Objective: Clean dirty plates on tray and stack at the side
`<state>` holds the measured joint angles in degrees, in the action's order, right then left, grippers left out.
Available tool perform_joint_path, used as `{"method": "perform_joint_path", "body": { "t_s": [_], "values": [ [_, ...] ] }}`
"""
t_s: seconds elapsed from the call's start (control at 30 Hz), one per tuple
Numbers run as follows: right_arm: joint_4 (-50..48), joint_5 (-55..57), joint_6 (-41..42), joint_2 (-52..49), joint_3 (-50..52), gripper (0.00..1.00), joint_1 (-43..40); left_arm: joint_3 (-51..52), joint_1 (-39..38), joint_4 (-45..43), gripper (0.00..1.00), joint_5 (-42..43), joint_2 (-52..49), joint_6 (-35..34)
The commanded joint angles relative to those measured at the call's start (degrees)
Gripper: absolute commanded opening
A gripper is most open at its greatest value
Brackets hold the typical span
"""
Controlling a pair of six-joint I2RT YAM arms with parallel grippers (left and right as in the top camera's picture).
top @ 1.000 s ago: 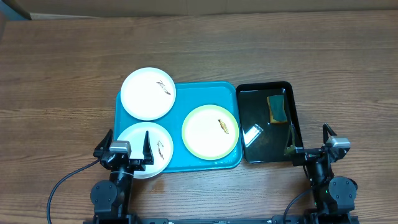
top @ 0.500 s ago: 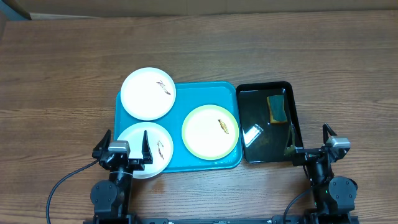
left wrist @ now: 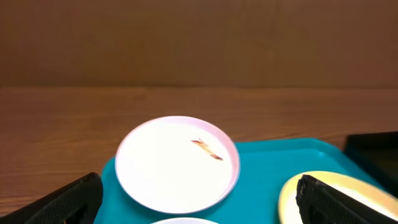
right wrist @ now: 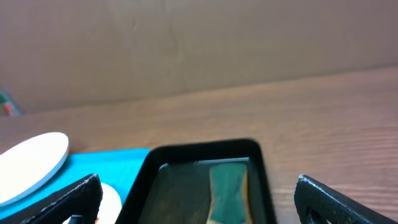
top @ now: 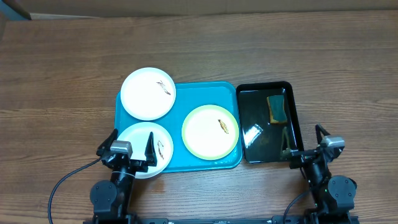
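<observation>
Overhead. On the turquoise tray (top: pixel 205 93), all three plates: the far white plate (top: pixel 148 93) over the far left corner, the near white plate (top: pixel 140 149) hanging partly over the near left rim, the yellow-green rimmed plate (top: pixel 210 131) in the right half. A small brown smear on each one. Just beside, on the right, the black tray (top: pixel 264 85), with the sponge (top: pixel 277 109) lying inside and untouched. Over the near white plate, the left gripper (top: pixel 130 138), jaws spread wide, nothing between them. At the near right corner of the black tray, the right gripper (top: pixel 302 138), also spread wide and empty.

Left wrist. Looking onto the far white plate, its smear (left wrist: pixel 206 149) plainly there. Both fingers (left wrist: pixel 62 202) far apart at the lower corners, holding nothing.

Right wrist. Looking along the black tray toward the sponge. Fingers far apart here too, nothing grasped.

Progress, as a judgement: nothing cleaned, nothing stacked at the side, probably the very beginning. Left to do: taking the sponge, wiping three plates, piling them on the table (top: pixel 62 62).
</observation>
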<state>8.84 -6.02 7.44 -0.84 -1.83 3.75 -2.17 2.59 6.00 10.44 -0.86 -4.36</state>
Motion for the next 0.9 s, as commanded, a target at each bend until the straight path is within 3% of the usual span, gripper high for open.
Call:
{"method": "perform_joint_path", "body": {
  "t_s": [0.0,0.13,0.27,0.4,0.57,0.73,0.77,0.8,0.87],
  "values": [
    [2.5,-2.6,-0.1,0.3,-7.4,1.0,-0.4,-7.6,-0.4,2.6,0.99,3.3,-0.5,-4.5],
    [9.2,-2.6,-0.3,-4.0,-18.3,1.0,-0.4,-19.1,-0.4,8.5,1.0,4.1,-6.9,-4.4],
    [18.7,-2.4,-0.3,-15.3,-33.2,1.0,-0.4,-34.6,-0.4,17.0,1.0,9.8,-20.3,-4.4],
    [33.3,-2.5,-0.3,-32.1,-51.2,1.0,-0.4,-54.9,-0.4,35.4,1.0,16.6,-38.8,-2.9],
    [52.9,-7.3,-0.2,-53.9,-74.6,1.0,-0.4,-78.9,-0.4,62.8,1.0,18.7,-60.8,-1.7],
    [63.5,-16.7,0.0,-67.9,-87.7,1.0,-0.4,-87.0,-0.4,73.7,1.0,19.8,-75.3,-1.7],
    [64.5,-17.5,0.0,-70.0,-88.7,1.0,-0.4,-86.9,-0.4,73.7,0.91,21.2,-77.4,-1.6],
    [64.6,-18.3,0.0,-71.6,-88.8,1.0,-0.4,-86.7,-0.4,74.1,0.73,22.5,-79.5,-1.6],
    [66.2,-18.3,0.0,-74.8,-88.8,0.96,-0.4,-86.1,-0.9,75.4,0.49,22.6,-83.1,-1.3]
  ]
}}
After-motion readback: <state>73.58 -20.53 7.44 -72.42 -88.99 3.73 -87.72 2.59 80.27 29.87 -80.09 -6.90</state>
